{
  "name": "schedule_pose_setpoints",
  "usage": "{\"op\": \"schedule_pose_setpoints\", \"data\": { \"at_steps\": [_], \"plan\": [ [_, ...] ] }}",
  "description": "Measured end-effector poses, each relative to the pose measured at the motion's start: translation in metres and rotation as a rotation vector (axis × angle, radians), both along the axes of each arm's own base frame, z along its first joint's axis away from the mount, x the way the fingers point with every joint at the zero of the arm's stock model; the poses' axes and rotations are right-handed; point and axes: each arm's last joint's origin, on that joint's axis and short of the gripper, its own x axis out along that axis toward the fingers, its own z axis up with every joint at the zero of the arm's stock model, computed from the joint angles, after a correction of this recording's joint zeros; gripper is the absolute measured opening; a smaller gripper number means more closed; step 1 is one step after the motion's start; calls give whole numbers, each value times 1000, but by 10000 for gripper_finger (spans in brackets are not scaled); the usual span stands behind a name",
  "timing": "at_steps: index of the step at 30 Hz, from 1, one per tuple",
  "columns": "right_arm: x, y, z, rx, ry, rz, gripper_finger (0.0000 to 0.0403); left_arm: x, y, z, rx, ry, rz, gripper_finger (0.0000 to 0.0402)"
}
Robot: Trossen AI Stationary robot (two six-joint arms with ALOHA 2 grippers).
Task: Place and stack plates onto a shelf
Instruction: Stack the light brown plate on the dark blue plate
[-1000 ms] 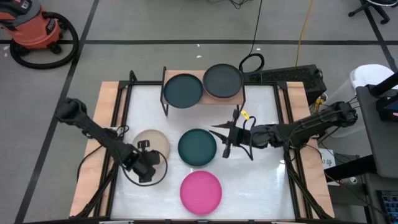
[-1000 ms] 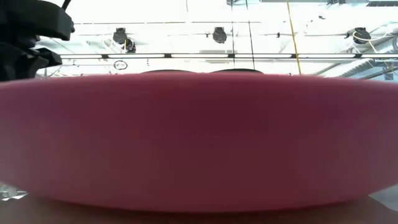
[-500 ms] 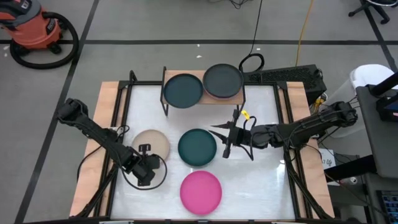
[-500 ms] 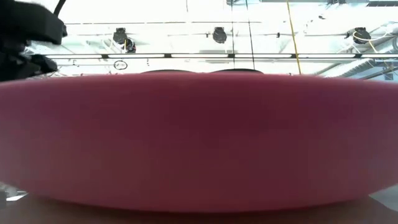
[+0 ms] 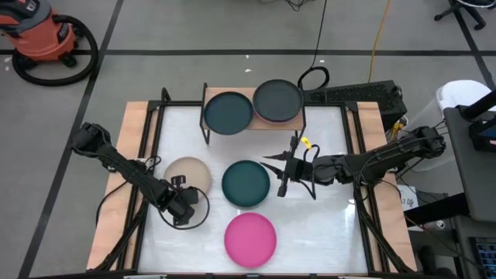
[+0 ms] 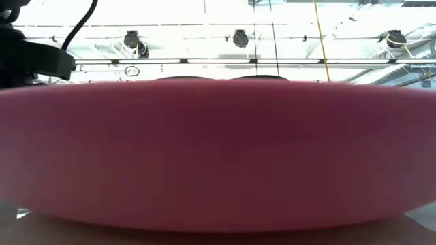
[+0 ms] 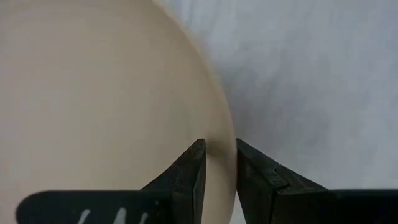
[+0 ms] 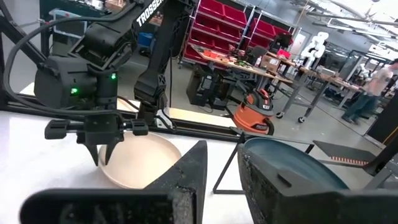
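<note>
Beige plate (image 7: 93, 106) lay on the surface (image 5: 325, 225) — my left gripper (image 7: 217, 163) straddled its rim; my right gripper (image 5: 284, 175), nearly closed, hovered beside the teal plate (image 5: 246, 184).

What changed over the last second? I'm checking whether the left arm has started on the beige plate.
Only the left gripper moved: it lowered a little onto the edge of the beige plate, and its nearly closed fingers now straddle the rim. The right gripper, both teal plates, the hot pink plate and the shelf stayed put.
</note>
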Motion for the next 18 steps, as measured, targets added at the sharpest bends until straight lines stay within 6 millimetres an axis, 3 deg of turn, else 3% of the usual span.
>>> {"op": "schedule_pose_setpoints", "data": {
  "at_steps": [5,9,13,18],
  "plan": [
    [0,0,0,7,-2,-1,75,0,-1,2,-8,16,-52,22],
    [0,0,0,7,-2,0,75,3,-9,14,-16,23,-129,9],
    [0,0,0,7,-2,0,75,7,-18,45,-7,61,-194,9],
    [0,0,0,8,-2,0,75,13,-26,103,130,-2,-263,9]
  ]
}}
